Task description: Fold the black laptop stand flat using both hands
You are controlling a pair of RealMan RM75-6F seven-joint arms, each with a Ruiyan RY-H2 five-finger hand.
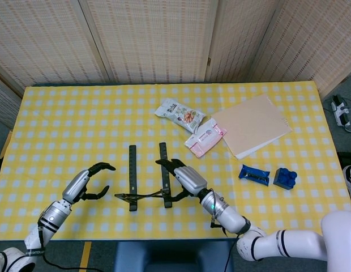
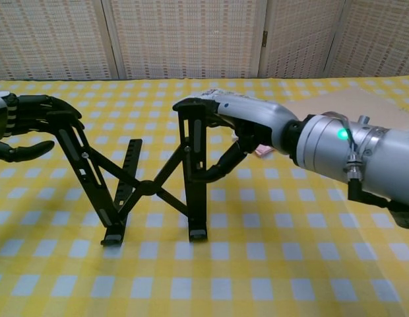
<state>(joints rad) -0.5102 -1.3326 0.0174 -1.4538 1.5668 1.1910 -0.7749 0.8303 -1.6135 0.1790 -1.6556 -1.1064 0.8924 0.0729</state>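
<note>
On the yellow-checked table (image 1: 62, 124) before woven screens (image 1: 147, 39), right hand (image 1: 184, 178) clasps the laptop stand (image 1: 147, 178); left hand (image 1: 85, 184) spread apart.

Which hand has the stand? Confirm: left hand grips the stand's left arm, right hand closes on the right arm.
Not quite. The left hand is open beside the laptop stand, gripping nothing, as the head view shows. The right hand does close on the right arm.

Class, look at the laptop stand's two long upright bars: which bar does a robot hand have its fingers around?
The bar on the robot's right: the right hand wraps its top. The left bar stands free, with the left hand open beside it.
</note>
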